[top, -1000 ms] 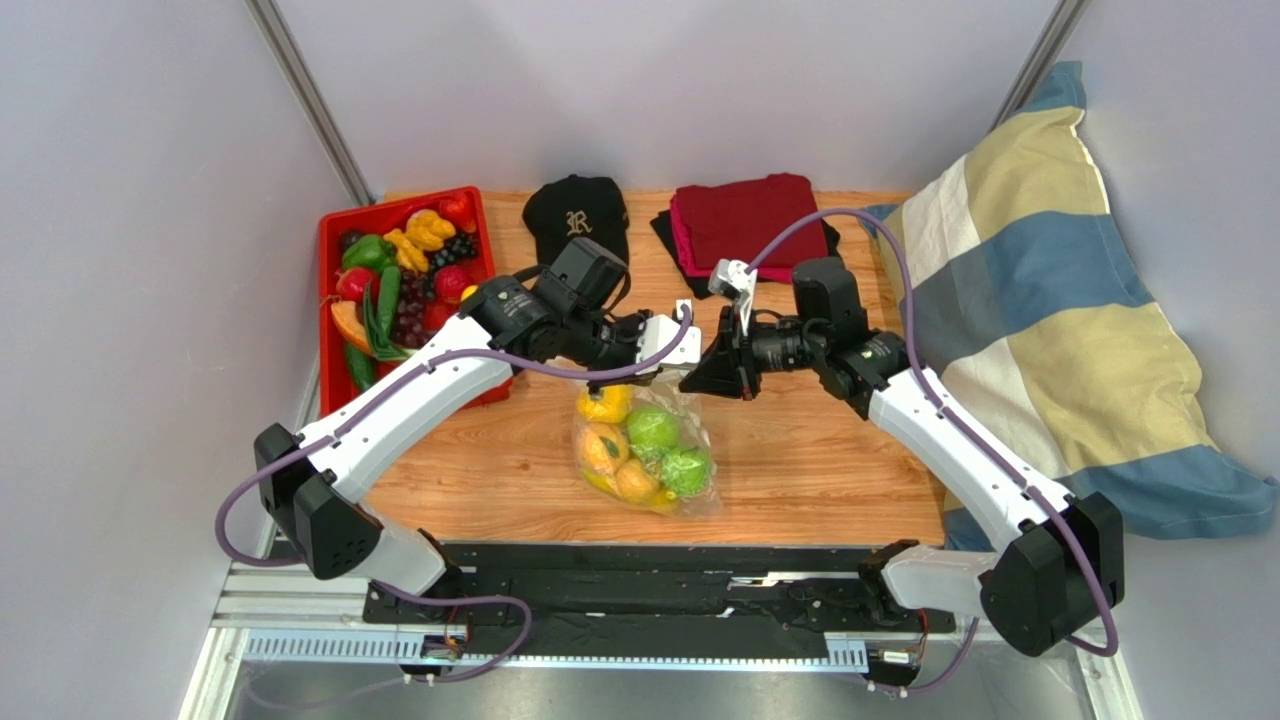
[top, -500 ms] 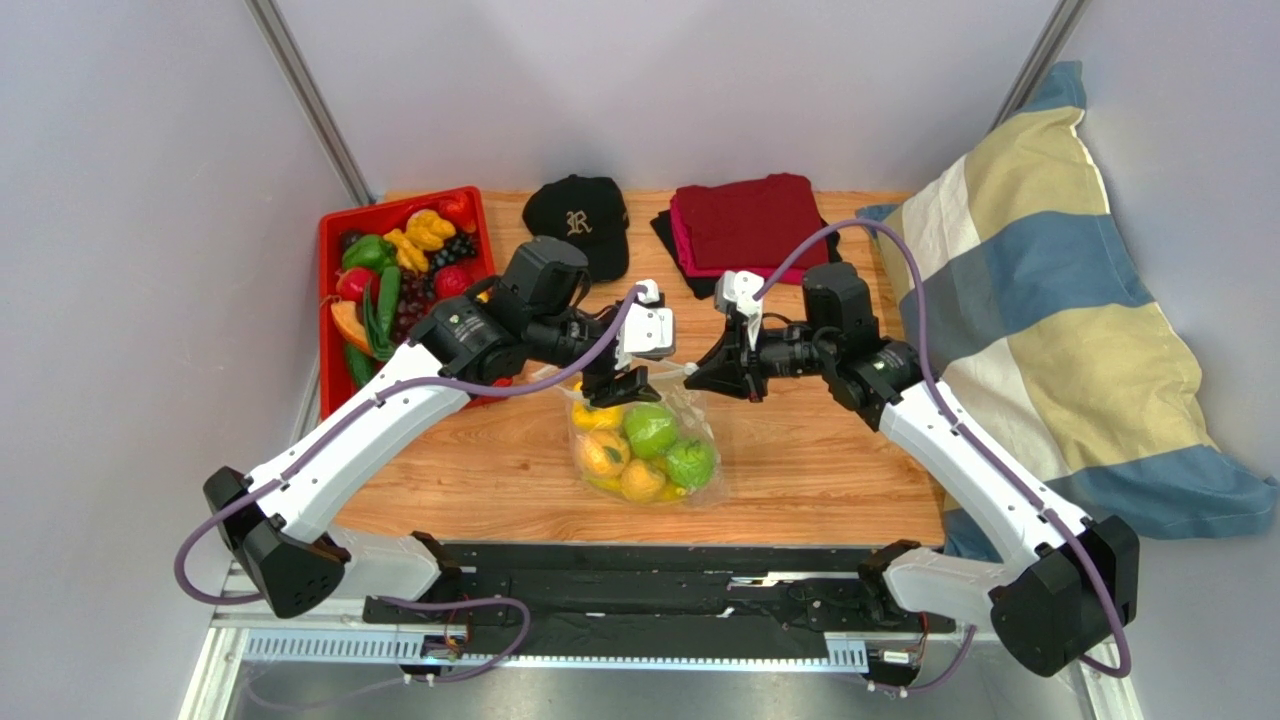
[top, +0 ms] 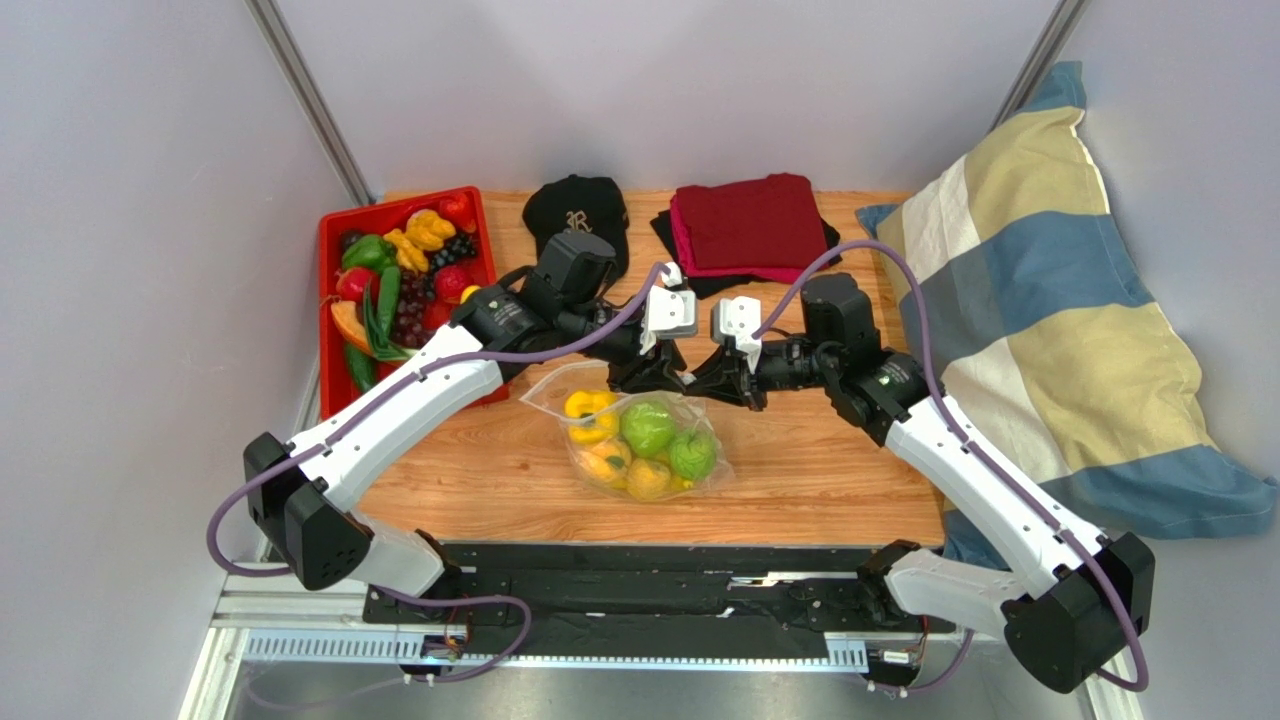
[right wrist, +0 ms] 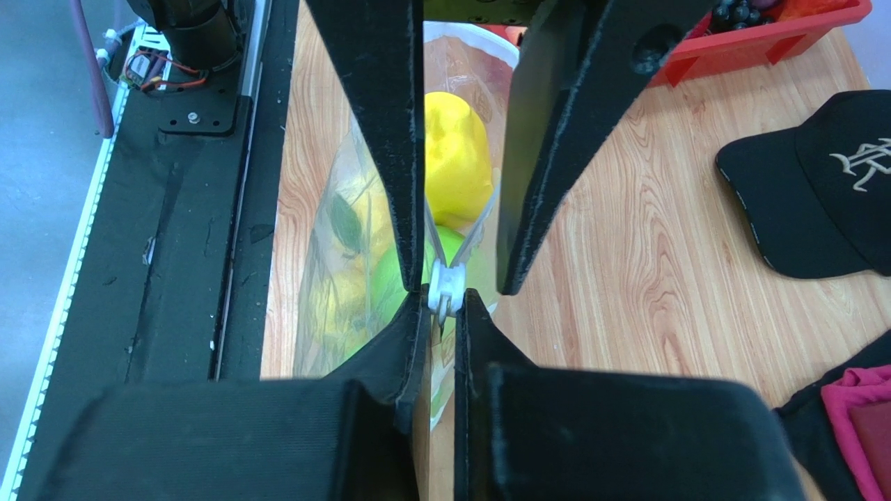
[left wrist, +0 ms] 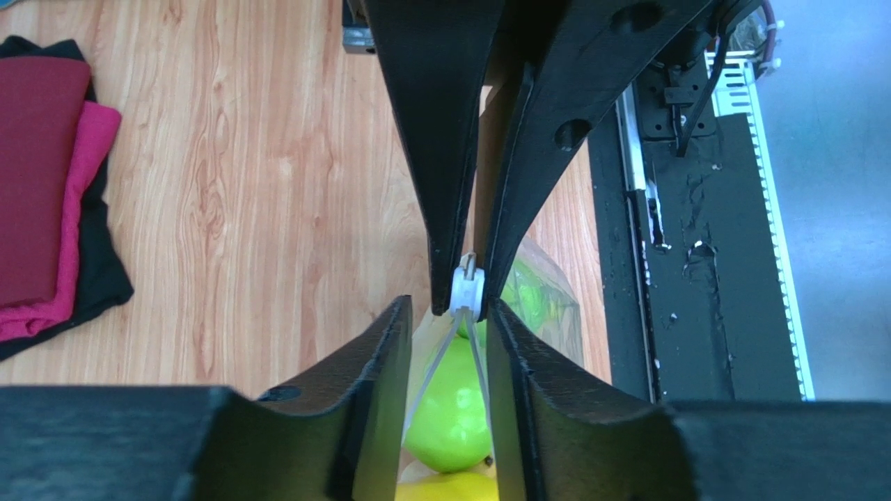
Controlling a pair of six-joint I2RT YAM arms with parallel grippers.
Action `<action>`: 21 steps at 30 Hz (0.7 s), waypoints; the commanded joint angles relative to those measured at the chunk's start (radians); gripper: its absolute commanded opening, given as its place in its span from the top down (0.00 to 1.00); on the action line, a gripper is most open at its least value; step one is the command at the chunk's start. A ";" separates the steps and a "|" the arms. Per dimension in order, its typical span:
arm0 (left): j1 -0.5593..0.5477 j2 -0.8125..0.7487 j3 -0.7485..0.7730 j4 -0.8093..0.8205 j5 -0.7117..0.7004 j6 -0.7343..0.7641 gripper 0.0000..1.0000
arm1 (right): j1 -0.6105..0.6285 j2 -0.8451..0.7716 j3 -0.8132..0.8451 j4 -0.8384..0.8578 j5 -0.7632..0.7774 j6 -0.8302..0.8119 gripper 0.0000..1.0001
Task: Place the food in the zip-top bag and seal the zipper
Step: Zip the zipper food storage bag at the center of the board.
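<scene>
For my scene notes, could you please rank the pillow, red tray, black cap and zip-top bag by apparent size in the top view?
1. pillow
2. red tray, partly covered
3. zip-top bag, close to the tray
4. black cap

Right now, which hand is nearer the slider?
Right. The right hand is shut at the slider, on the top edge of the bag. The left hand is open, astride the bag's edge just beside the slider.
</scene>
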 commanded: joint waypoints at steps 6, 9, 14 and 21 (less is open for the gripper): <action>0.002 -0.027 0.026 0.064 0.063 -0.013 0.62 | 0.012 -0.002 0.014 -0.009 0.006 -0.053 1.00; -0.001 -0.032 0.018 0.066 0.069 -0.006 0.65 | 0.013 0.003 0.016 -0.003 0.011 -0.038 1.00; -0.007 -0.030 0.004 0.057 0.086 0.008 0.73 | 0.013 0.005 0.020 -0.001 0.017 -0.021 1.00; -0.026 -0.038 -0.017 0.034 0.078 0.040 0.87 | 0.013 0.009 0.022 -0.001 0.022 -0.006 1.00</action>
